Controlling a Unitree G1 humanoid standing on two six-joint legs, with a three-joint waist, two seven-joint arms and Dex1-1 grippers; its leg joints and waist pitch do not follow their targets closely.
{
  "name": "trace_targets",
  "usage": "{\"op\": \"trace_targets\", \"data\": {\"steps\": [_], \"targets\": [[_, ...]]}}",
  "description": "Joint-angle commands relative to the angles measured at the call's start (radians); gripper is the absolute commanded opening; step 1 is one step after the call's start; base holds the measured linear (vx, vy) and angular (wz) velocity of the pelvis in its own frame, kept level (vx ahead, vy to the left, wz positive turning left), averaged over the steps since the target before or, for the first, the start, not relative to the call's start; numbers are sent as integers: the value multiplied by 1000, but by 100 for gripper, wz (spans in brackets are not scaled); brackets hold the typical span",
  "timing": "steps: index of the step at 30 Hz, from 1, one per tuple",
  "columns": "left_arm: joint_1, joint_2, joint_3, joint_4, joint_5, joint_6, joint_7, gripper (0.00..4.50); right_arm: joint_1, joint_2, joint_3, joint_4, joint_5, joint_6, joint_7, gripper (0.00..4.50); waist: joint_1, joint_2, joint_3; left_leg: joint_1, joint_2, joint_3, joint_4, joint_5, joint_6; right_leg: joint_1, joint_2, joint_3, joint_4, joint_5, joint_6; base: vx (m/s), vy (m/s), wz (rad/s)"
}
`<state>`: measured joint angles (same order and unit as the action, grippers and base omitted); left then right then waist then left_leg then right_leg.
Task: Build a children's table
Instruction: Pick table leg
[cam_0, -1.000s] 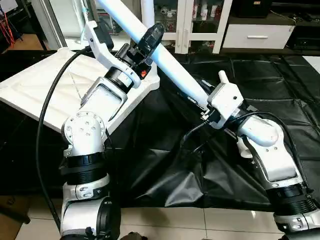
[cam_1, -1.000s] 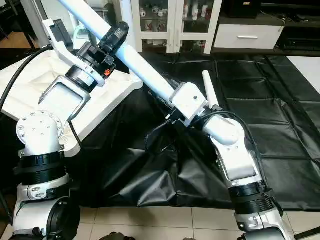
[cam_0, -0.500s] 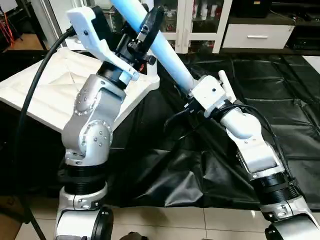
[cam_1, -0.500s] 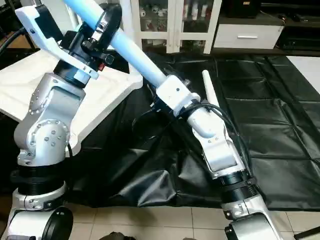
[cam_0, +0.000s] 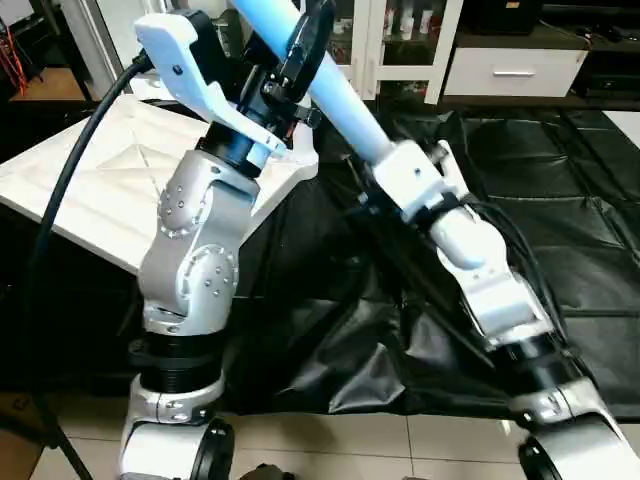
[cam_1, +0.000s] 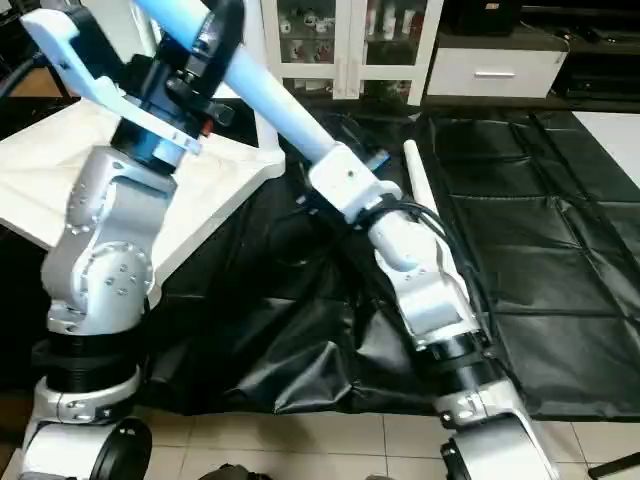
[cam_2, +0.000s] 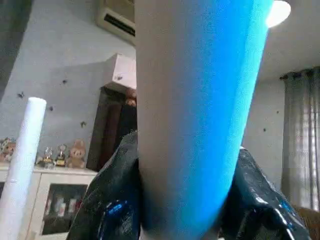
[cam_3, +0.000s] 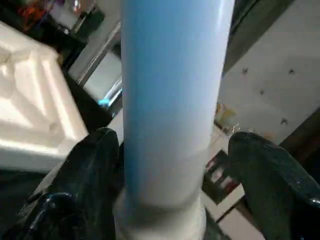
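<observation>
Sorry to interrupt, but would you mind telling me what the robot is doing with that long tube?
The robot is assembling a children's table. Its left gripper is clamped around a long white leg, held slanted above the black floor sheet. The right gripper sits at the leg's lower end with its fingers spread on either side of it, one finger clearly off the leg. The tabletop lies underside up to the robot's left, with another leg standing upright at one corner.
</observation>
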<state>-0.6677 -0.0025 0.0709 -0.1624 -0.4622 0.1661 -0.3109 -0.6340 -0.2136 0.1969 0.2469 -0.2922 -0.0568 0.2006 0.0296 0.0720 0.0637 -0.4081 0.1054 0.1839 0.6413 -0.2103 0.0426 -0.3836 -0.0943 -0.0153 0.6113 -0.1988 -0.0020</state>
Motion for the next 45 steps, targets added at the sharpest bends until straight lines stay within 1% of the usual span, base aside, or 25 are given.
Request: {"op": "trace_targets", "data": {"steps": [1,2,5,9,13,15,18,19,20,21,22,25,30,32,39,40,41,42,43,44,45], "targets": [[-4,-2,-3,8,9,-21,2,164,-15,7,13,5,-11,-11,-7,391,-6,-8,-78,41,105,-49,-100,-181,7,31,-52,22,-45,36,-236,0,0,0],[-6,-3,-1,11,12,-26,4,164,-19,9,15,9,-14,-11,-10,391,-4,-7,-78,41,105,-50,-100,-182,4,31,-53,22,-45,33,-236,0,0,0],[-12,-10,12,19,18,-45,17,164,-24,19,22,14,-15,-12,-6,391,-5,-6,-79,40,105,-51,-100,-175,-2,32,-51,22,-42,48,-232,0,0,0],[-12,-8,14,26,18,-56,15,164,-23,25,21,23,-17,-4,-18,391,-3,-6,-81,40,104,-50,-97,-151,5,33,-53,22,-41,72,-234,0,0,0],[-12,-13,12,28,18,-64,14,164,-21,28,16,32,-21,9,-28,391,-4,-7,-80,39,104,-50,-98,-159,8,34,-53,22,-41,58,-237,0,0,0],[-10,-15,7,25,14,-65,14,164,-22,31,10,37,-23,13,-33,391,-3,-3,-81,41,105,-50,-98,-163,4,33,-53,22,-41,56,-237,0,0,0],[-7,-21,2,19,5,-62,13,164,-24,33,7,41,-16,11,-30,391,-4,-5,-81,41,104,-50,-97,-160,4,33,-53,22,-41,66,-236,0,0,0],[-4,-25,-1,15,1,-59,13,164,-25,34,7,41,-14,10,-28,391,-4,-2,-80,40,104,-50,-98,-161,3,33,-52,21,-40,67,-235,0,0,0],[-3,-27,-5,14,1,-58,12,164,-26,35,8,41,-15,10,-29,391,-4,-4,-81,41,104,-50,-98,-165,2,33,-52,21,-41,67,-236,0,0,0],[-2,-28,-6,13,0,-57,12,164,-26,36,8,41,-16,10,-30,391,-3,0,-81,41,104,-51,-98,-166,0,33,-53,21,-40,67,-236,0,0,0],[-1,-32,-12,12,-7,-51,7,164,-30,38,8,45,-17,10,-33,391,-4,-2,-81,41,104,-51,-99,-169,-2,33,-51,21,-40,69,-235,0,0,0],[1,-36,-16,9,-15,-46,3,164,-35,39,7,52,-21,13,-40,391,-4,-1,-81,42,103,-50,-98,-169,-5,33,-50,20,-40,74,-236,0,0,0],[3,-38,-16,4,-16,-45,3,164,-41,38,1,59,-26,20,-49,391,-4,-2,-82,41,103,-50,-97,-163,-2,34,-52,21,-40,79,-237,0,0,0],[6,-34,-15,2,-21,-42,1,164,-47,39,-11,64,-23,32,-56,391,-4,-3,-82,42,103,-50,-96,-158,1,34,-51,21,-39,79,-240,0,0,0],[10,-37,-19,-4,-33,-36,-2,164,-48,32,-7,77,-24,28,-57,391,-4,-3,-82,42,103,-49,-96,-152,3,33,-50,20,-39,81,-240,0,0,0],[10,-37,-19,-5,-33,-35,-3,164,-48,31,-7,77,-26,30,-59,391,-4,-3,-83,42,102,-48,-95,-154,3,35,-51,21,-40,78,-241,0,0,0],[11,-38,-19,-7,-34,-34,-3,164,-46,30,-7,78,-27,32,-62,372,-4,-2,-82,40,103,-49,-95,-146,5,35,-52,21,-39,83,-240,0,0,0],[10,-36,-17,-7,-35,-34,-2,164,-46,29,-7,78,-27,33,-63,372,-4,-3,-83,40,103,-49,-94,-142,6,35,-52,21,-39,86,-240,0,0,0],[9,-35,-16,-6,-36,-34,-2,164,-46,29,-6,78,-26,34,-63,358,-4,-3,-83,41,103,-49,-94,-142,8,35,-52,21,-39,83,-240,0,0,0],[9,-34,-15,-5,-36,-34,-2,164,-45,29,-6,77,-26,36,-64,358,-4,-2,-83,41,103,-49,-94,-142,8,35,-51,20,-39,83,-240,0,0,0],[9,-34,-14,-5,-36,-35,-1,164,-45,29,-6,76,-26,36,-64,344,-4,-2,-83,41,103,-49,-95,-143,7,34,-50,20,-38,83,-240,0,0,0]]}}
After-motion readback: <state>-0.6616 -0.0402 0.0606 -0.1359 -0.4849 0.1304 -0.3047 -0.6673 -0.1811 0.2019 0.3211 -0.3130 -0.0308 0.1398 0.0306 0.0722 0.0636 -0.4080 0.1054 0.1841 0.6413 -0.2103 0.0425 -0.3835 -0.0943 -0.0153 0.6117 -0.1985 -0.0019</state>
